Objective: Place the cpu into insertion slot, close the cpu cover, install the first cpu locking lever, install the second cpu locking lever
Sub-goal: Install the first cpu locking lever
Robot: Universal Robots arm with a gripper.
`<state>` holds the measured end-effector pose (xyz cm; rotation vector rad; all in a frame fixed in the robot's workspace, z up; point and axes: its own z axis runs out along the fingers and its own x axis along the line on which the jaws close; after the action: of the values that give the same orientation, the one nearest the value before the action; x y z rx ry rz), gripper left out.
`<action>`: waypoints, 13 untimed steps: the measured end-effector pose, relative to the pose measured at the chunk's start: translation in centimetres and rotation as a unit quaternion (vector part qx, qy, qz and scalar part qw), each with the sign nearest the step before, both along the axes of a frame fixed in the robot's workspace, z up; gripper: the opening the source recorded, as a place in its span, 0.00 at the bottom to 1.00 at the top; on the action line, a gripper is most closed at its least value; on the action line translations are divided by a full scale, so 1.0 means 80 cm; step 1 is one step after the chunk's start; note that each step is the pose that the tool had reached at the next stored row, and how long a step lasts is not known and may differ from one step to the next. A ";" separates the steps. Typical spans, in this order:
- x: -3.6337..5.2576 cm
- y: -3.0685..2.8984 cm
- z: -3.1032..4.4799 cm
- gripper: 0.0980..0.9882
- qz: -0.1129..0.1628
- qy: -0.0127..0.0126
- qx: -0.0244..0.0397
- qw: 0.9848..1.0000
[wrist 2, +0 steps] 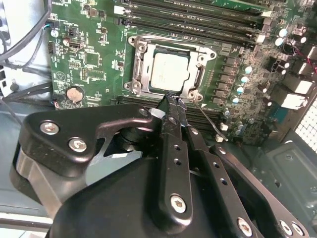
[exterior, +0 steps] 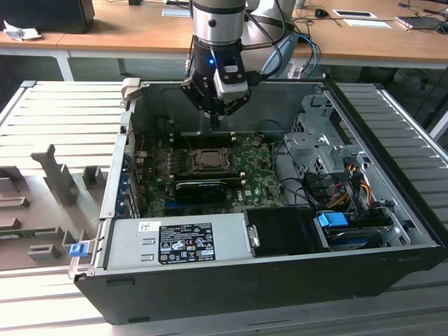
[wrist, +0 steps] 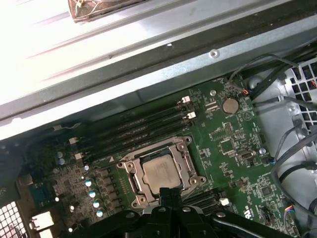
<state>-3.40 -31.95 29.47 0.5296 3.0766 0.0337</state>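
Note:
The cpu [wrist 2: 170, 74] is a pale square chip lying flat in the insertion slot [exterior: 208, 160] on the green board. The cpu cover [wrist 2: 140, 69], a silvery frame, lies down around the chip, whose face shows through its window. A thin metal locking lever [wrist 2: 207, 119] juts out loose from the socket's corner beside my fingers. My gripper [wrist 2: 172, 99] hovers just off the socket's edge, its black fingers shut together and holding nothing. In the first wrist view the cpu [wrist: 161, 173] sits just past the gripper [wrist: 166, 191]. In the exterior view the gripper [exterior: 214, 124] hangs above the socket's far side.
Long black memory slots [wrist 2: 198, 22] run beside the socket. A long black card [exterior: 201, 187] lies on the socket's near side. Cables and a drive cage [exterior: 318, 150] fill the exterior view's right; the power supply [exterior: 175, 241] spans the front. Case walls [exterior: 122, 150] enclose the board.

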 end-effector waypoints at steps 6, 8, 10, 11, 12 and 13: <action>0.000 0.0000 0.0000 0.01 0.022 0.000 0.000 1.000; 0.000 0.0000 0.0000 0.01 0.032 0.000 0.000 0.999; 0.000 0.0000 0.0000 0.01 0.039 0.000 0.000 0.999; 0.000 0.0000 0.0000 0.01 0.043 0.000 0.000 0.999; 0.000 0.0000 0.0000 0.01 0.045 0.000 0.000 0.999; 0.000 0.0000 0.0000 0.01 0.047 0.000 0.000 0.999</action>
<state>-3.40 -31.96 29.47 0.3834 3.0993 0.0350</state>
